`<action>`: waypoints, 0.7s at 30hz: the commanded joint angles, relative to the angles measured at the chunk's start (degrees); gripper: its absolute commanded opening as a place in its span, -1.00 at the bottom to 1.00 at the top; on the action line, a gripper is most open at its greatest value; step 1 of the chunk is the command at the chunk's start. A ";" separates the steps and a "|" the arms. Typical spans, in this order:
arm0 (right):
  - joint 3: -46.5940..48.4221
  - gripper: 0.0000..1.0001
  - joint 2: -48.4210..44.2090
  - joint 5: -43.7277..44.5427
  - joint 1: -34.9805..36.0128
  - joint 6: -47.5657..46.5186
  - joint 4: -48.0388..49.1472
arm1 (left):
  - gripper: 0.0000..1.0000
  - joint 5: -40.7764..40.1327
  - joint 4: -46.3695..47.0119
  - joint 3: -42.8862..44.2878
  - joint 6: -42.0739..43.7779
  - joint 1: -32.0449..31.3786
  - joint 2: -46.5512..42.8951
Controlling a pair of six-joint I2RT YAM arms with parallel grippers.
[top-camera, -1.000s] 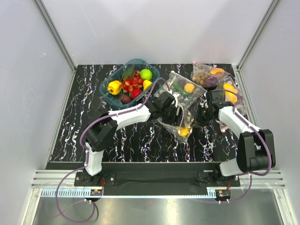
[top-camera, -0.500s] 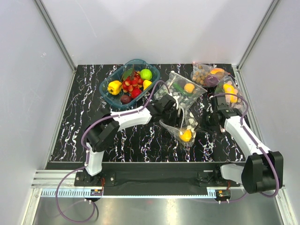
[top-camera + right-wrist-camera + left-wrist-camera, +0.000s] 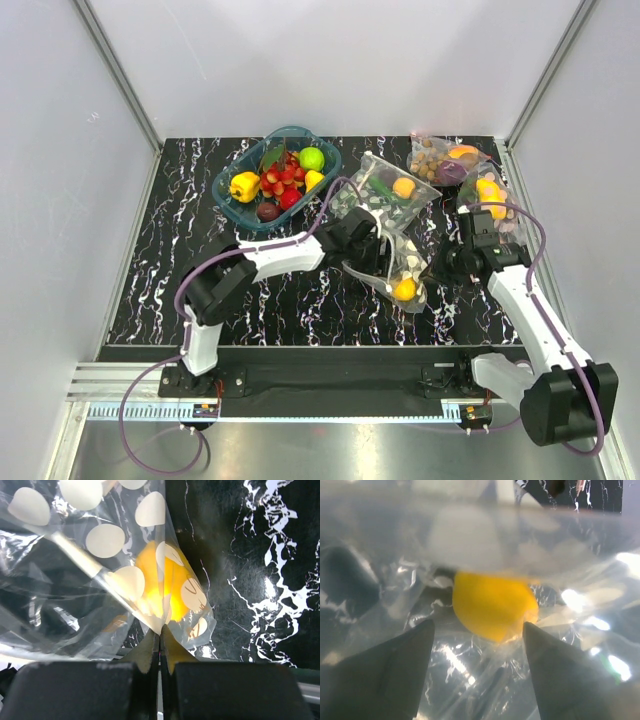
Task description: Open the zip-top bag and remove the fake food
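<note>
Pinching the clear white-dotted plastic zip-top bag (image 3: 95, 540) at the middle of the black marbled table (image 3: 160, 230) in my closed right claw (image 3: 160, 647), I hold my left claw (image 3: 477, 630) spread short of its small glossy yellow-orange fruit (image 3: 492, 605).

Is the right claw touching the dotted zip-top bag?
Touching. The right wrist view shows the right claw shut on a corner of the zip-top bag.

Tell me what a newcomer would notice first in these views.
The dotted zip-top bag in the centre, a yellow-orange fruit glowing inside. The right pincer is shut on its edge; the left pincer stands open, the fruit showing between its fingers. Back left, a teal tub holds bright fake food.
</note>
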 commanded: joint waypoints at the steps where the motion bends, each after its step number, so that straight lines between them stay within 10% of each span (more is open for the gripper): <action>1: 0.54 -1.00 0.63 2.90 0.28 0.85 -0.87 | 0.52 -1.74 2.92 -3.59 -1.59 1.49 -5.44; 21: 0.55 -1.00 6.87 5.45 0.28 1.64 -1.92 | 0.54 -3.06 -1.55 -0.88 -0.80 2.90 -2.12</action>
